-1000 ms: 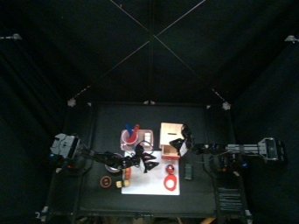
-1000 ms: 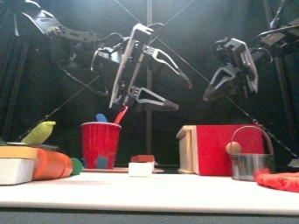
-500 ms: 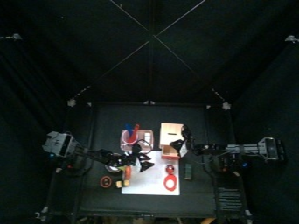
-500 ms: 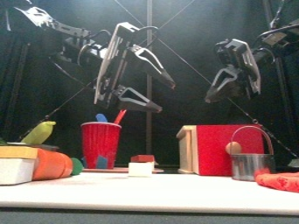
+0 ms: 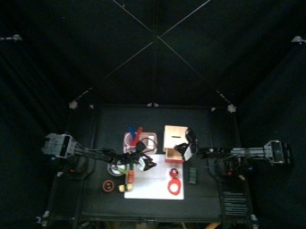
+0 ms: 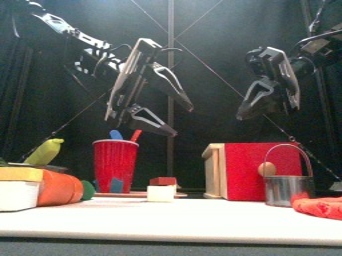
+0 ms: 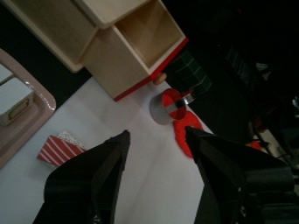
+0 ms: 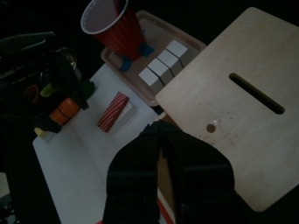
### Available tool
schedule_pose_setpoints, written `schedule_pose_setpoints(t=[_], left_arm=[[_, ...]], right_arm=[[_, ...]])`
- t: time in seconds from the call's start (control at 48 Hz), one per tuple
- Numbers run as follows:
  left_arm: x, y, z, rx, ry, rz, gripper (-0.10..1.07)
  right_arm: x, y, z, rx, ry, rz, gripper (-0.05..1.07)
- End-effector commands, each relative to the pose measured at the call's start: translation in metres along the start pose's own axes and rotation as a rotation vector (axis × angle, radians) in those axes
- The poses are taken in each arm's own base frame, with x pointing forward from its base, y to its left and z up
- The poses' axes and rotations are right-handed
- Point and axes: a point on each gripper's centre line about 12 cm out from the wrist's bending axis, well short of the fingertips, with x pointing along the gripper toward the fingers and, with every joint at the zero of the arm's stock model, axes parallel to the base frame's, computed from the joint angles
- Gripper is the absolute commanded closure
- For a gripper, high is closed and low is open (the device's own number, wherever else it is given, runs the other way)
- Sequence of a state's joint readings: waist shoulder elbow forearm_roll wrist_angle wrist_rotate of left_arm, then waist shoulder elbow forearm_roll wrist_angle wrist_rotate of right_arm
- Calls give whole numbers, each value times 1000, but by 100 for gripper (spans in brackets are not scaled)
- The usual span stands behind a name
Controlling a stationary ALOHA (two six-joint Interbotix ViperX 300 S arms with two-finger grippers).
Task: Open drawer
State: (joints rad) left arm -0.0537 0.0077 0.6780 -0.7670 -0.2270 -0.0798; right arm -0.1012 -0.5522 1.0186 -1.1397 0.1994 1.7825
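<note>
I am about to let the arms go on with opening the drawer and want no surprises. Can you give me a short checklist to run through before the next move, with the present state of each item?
1. Left gripper open: ok, its jaws stand wide apart.
2. Left gripper free of load: ok, nothing lies between its jaws in the left wrist view.
3. Left gripper at the drawer: not ok, it hangs high above the white surface, beside the drawer, apart from it.
4. Right gripper clear of the drawer: ok, it hangs above it, jaws nearly together, holding nothing.
5. Drawer already open: partly; the left wrist view shows a hollow compartment slid out from the box.
6. Small bucket in front of the drawer: not ok, it may hinder.
</note>
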Motion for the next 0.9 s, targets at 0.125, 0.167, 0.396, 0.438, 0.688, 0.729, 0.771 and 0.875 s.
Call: schedule_pose_setpoints(t=[0.125, 0.167, 0.396, 0.438, 0.688, 0.729, 0.771, 0.875], left_arm=[[-7, -8, 21, -12, -37, -28, 9], [-7, -6, 20, -14, -31, -24, 9], [-9, -4, 18, 56, -37, -30, 9], [-9, -5, 20, 68, -49, -35, 9], [-10, -3, 19, 72, -54, -32, 9], [-10, -3, 19, 69, -55, -32, 9], [-9, -3, 19, 67, -57, -31, 9], [-8, -2, 18, 71, -57, -28, 9]], right_arm=[[-2, 3, 5, 11, -13, 9, 89], [-2, 2, 5, 11, -13, 8, 89], [-1, 0, 6, 10, -16, -6, 89], [-1, 0, 6, 10, -16, -4, 89], [-1, 0, 5, 13, -15, -5, 89], [-1, 1, 6, 12, -16, -4, 89], [-1, 0, 5, 12, -14, -6, 89], [-2, 1, 6, 12, -17, -1, 89]])
